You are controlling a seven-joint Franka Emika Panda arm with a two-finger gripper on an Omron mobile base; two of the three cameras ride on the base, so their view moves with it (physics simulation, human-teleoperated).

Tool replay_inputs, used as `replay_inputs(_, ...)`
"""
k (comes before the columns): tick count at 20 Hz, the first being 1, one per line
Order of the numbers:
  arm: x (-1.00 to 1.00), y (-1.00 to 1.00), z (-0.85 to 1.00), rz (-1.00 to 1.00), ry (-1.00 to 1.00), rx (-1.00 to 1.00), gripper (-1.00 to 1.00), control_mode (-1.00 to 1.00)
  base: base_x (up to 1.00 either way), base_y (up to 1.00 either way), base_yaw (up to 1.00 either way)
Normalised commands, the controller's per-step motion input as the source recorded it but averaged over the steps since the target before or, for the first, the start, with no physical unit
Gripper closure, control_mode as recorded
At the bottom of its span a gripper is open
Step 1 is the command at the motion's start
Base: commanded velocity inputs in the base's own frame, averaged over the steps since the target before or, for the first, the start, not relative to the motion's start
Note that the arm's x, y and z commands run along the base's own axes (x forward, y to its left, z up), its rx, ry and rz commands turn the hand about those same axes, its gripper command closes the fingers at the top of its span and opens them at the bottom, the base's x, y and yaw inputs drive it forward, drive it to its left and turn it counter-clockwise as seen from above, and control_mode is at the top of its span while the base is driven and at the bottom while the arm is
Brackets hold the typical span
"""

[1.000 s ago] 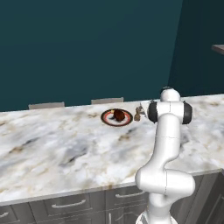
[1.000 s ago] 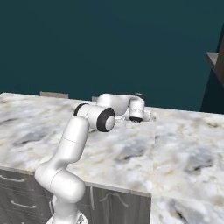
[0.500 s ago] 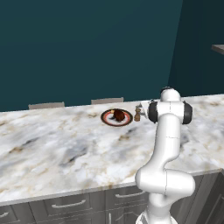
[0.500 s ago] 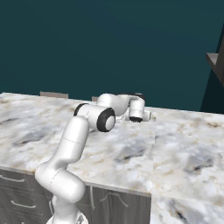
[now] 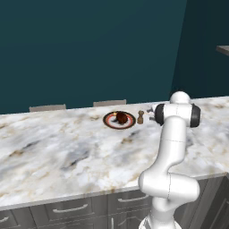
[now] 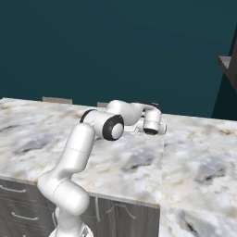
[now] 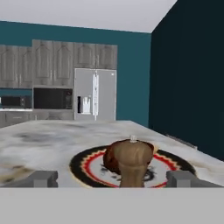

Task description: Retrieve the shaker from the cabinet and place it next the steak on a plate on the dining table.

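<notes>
dark teal walls w/ a long marble dining table [image 5: 67, 152] over grey drawers [image 5: 71, 210]. the shaker [image 5: 140, 117] is stood upright on the tabletop, just beside the plate [image 5: 109, 120] w/ the steak [image 5: 121, 117]. gripper [image 7: 111, 178] is spread wide, fingers [image 7: 43, 178] apart either side of the shaker, nothing held.

Shaker [image 7: 131, 162] matt turned wood; dining table [image 5: 67, 152] polished veined marble; plate [image 7: 175, 164] smooth, glazed-looking rim.

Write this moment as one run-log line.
shaker: upright on table, right of plate | steak: on plate | gripper: open, facing shaker
</notes>
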Motion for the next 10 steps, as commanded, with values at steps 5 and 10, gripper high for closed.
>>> replay_inputs(5,-0.69,0.0,0.34,-0.03,-0.19,0.07,-1.0,-1.0,0.0,0.0,0.0)
replay_inputs(10,-0.92,0.0,0.67,-0.02,-0.26,0.13,-1.0,-1.0,0.0,0.0,0.0)
